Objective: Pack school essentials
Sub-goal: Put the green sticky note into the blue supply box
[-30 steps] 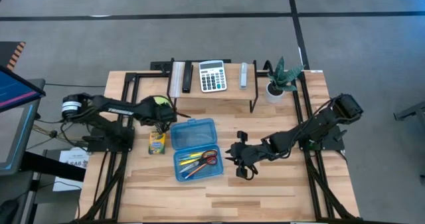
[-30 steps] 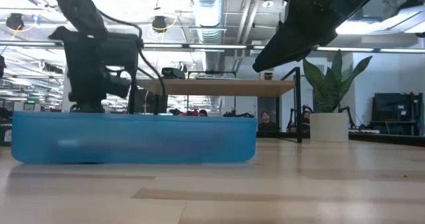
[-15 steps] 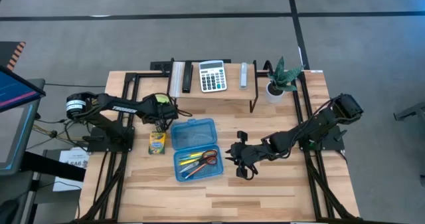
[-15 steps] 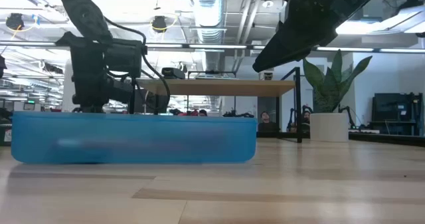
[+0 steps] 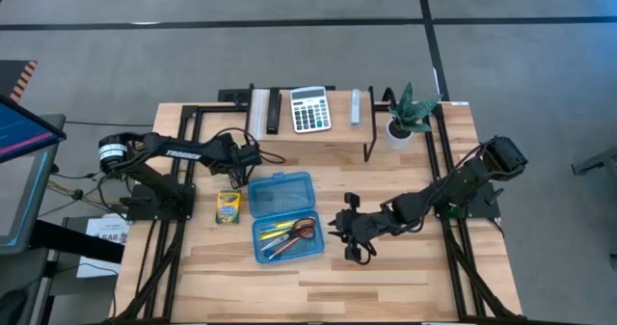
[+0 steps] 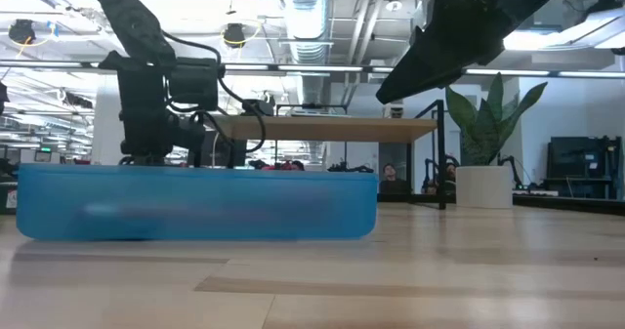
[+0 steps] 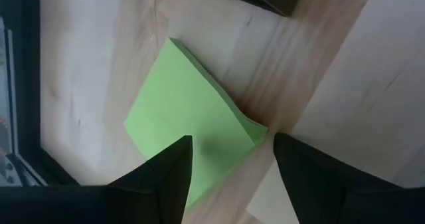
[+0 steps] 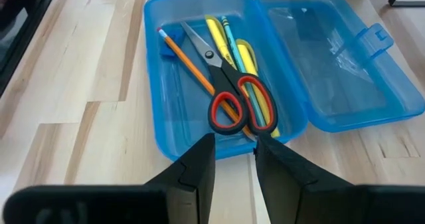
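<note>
One blue plastic case (image 5: 285, 216) is seen lying open in the middle of the table (image 5: 415, 267), its lid (image 8: 339, 58) folded flat beside the tray (image 8: 166, 117). Inside the tray one pair of red-handled scissors (image 8: 229, 94) is counted, laid across at least one orange pencil (image 8: 189, 61) and a cluster of yellow pencils and markers (image 8: 236, 58) whose exact number cannot be made out; the lid half is seen holding nothing. One yellow-green crayon box (image 5: 228, 207) is found on the table just beside the case, outside it. One lime-green sticky-note pad (image 7: 189, 121) is seen flat on the wood near the foot of the raised shelf (image 5: 308, 132), also outside the case. The left gripper (image 7: 229, 164) is held directly above that pad with its fingers partly open on either side of a corner, nothing grasped. The right gripper (image 8: 234, 164) is poised near the case's other side, well above the table, its fingers parted by a narrow gap and closed on nothing, pointed at the scissors' handles. On the shelf one grey-white calculator (image 5: 308, 110) is counted, and one small potted plant (image 5: 409, 113) is seen at the shelf's end.
</note>
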Controlling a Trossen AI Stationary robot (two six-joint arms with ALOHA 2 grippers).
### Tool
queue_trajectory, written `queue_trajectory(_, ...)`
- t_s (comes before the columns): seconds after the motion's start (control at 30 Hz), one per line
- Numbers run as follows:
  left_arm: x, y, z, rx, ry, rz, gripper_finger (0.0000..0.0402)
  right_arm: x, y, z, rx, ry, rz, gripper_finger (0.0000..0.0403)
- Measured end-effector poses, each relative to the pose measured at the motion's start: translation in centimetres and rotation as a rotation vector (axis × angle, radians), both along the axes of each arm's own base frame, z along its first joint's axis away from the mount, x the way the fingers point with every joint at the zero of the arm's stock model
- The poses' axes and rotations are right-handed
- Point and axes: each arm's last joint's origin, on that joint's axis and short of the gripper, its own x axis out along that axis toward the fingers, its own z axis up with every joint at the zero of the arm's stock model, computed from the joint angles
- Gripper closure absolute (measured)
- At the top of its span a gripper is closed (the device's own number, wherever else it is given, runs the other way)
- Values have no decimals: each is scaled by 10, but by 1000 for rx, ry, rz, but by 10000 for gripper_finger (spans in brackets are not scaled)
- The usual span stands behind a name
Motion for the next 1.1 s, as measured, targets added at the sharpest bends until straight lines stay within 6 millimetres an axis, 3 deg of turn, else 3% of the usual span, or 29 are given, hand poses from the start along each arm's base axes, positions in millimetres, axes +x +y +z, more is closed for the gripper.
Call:
queue_trajectory(0.27,0,1,-1,5,20,-37,221,0,0,0,0,0,1,277)
queue_trajectory(0.67,0,1,-3,2,30,-48,387,0,0,0,0,0,1,280)
queue_trajectory(1.1,-4,-21,-3,-24,87,-23,401,0,0,0,0,0,1,280)
